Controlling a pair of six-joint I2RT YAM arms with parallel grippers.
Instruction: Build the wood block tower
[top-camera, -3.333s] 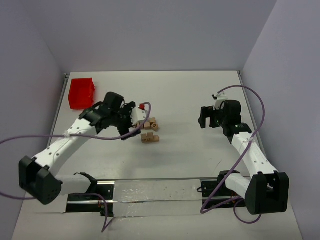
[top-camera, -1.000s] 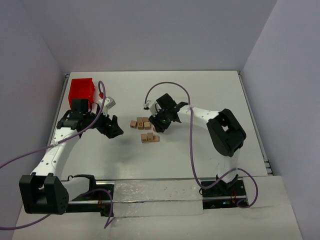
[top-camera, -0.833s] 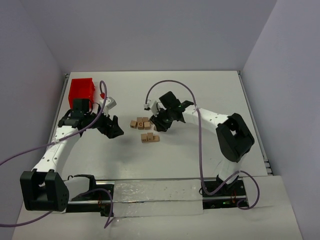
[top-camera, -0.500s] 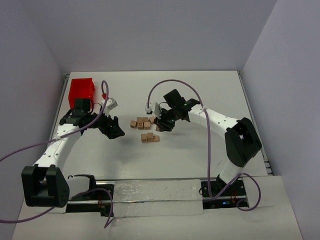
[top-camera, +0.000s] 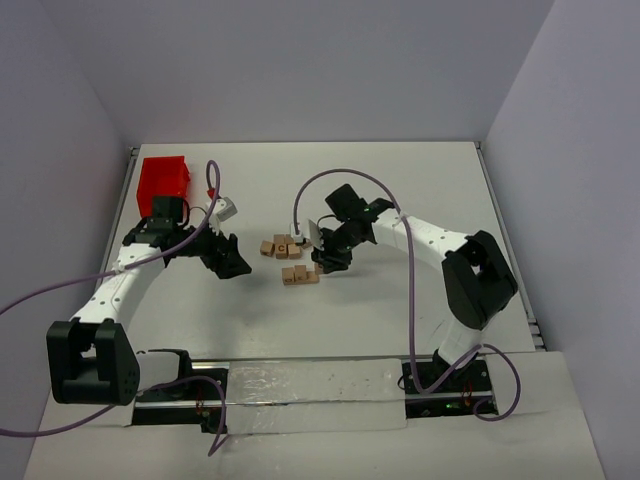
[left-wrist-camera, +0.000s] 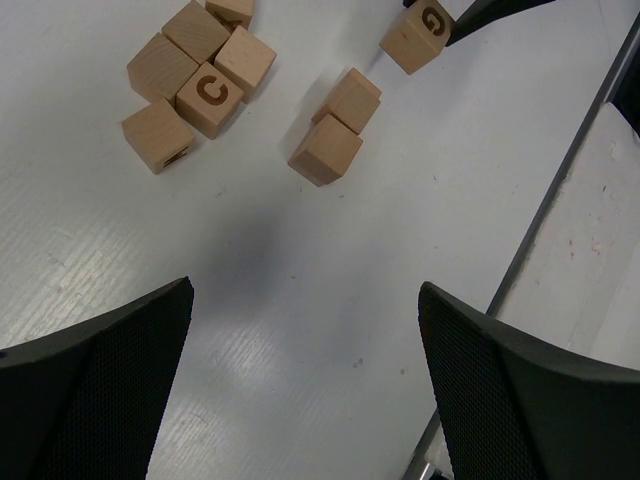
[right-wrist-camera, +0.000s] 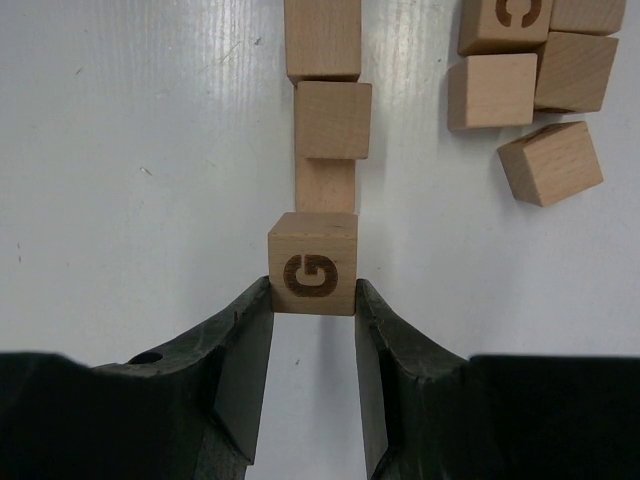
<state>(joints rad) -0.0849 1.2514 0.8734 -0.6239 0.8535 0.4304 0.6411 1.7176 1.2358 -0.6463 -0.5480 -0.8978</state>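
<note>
My right gripper is shut on a light wooden cube with a dark G, pinched by its two sides. Straight ahead of it a short row of cubes lies on the white table. A cluster of cubes, one printed with a C, sits to the right of that row. From above, the right gripper is at the right end of the row, with the cluster behind. My left gripper stands open over bare table, well short of the cubes.
A red plastic bin stands at the far left, behind the left arm. Purple cables loop over both arms. A metal rail runs along the table's near edge between the arm bases.
The right gripper has slid from beside the cluster toward the near side, to the row's right end, now shut. The left gripper has crept slightly left and stays open.
</note>
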